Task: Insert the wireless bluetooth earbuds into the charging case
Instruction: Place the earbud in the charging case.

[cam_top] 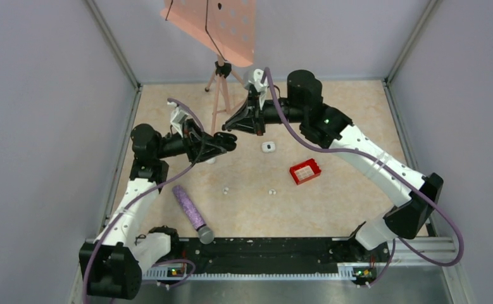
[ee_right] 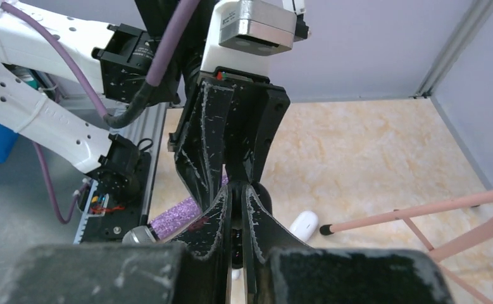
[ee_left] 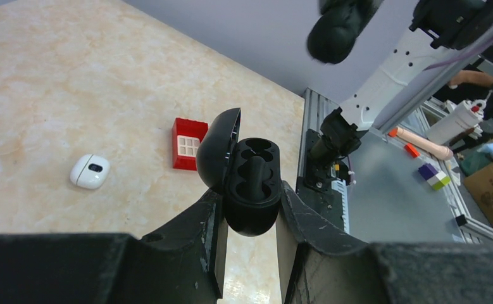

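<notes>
My left gripper (cam_top: 230, 140) (ee_left: 250, 202) is shut on an open black charging case (ee_left: 251, 183) and holds it above the table, lid up, both wells empty. My right gripper (cam_top: 229, 125) (ee_right: 238, 190) hovers just above it. Its fingers are nearly together on a small dark glossy piece (ee_right: 235, 237) whose shape is hidden. A white pebble-shaped charging case (cam_top: 268, 147) (ee_left: 90, 171) lies on the table to the right. A second white case (ee_right: 304, 225) lies under the grippers. Two tiny white earbuds (cam_top: 225, 189) (cam_top: 272, 191) lie nearer the front.
A red square basket (cam_top: 305, 171) (ee_left: 187, 142) sits right of the middle. A purple-handled microphone (cam_top: 191, 212) (ee_right: 174, 215) lies at the front left. A pink tripod (cam_top: 221, 88) with a pink board stands at the back, one foot near the second white case.
</notes>
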Available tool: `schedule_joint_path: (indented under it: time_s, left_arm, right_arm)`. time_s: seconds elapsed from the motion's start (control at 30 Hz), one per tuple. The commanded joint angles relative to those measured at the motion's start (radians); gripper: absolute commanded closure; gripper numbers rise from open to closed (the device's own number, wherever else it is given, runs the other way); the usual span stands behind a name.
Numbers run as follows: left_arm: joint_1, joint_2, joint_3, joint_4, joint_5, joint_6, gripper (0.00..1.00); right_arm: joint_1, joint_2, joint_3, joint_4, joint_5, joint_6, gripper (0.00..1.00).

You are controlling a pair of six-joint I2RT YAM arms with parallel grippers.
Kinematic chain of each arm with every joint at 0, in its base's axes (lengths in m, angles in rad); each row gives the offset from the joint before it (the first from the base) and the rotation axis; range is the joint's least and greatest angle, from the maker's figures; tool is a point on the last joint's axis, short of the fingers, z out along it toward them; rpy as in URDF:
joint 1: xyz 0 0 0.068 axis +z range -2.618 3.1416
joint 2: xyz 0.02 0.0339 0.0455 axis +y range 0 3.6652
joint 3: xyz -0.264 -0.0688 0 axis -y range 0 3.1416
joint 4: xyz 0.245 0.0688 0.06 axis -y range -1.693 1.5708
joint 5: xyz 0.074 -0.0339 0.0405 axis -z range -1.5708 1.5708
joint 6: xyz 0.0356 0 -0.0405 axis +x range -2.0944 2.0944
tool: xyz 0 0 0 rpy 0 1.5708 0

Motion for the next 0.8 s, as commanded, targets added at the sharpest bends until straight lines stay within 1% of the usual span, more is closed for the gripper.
schedule_joint_path:
  time_s: [0.0, 0.23, 0.47, 0.77]
  left_arm:
    - [-0.020, -0.003, 0.056, 0.065, 0.052, 0.026, 1.00]
    - [-0.020, -0.002, 0.056, 0.123, 0.043, -0.052, 1.00]
    - [-0.020, -0.004, 0.071, 0.101, 0.052, -0.049, 1.00]
    - [-0.020, -0.004, 0.077, 0.066, 0.055, -0.019, 1.00]
  right_arm:
    - [0.018, 0.032, 0.036, 0.050, 0.003, 0.045, 1.00]
    - [0.022, -0.002, -0.029, 0.057, 0.022, 0.050, 1.00]
    - [0.022, -0.013, -0.059, 0.067, -0.022, 0.034, 1.00]
    - [0.021, -0.031, -0.064, 0.050, -0.018, 0.037, 1.00]
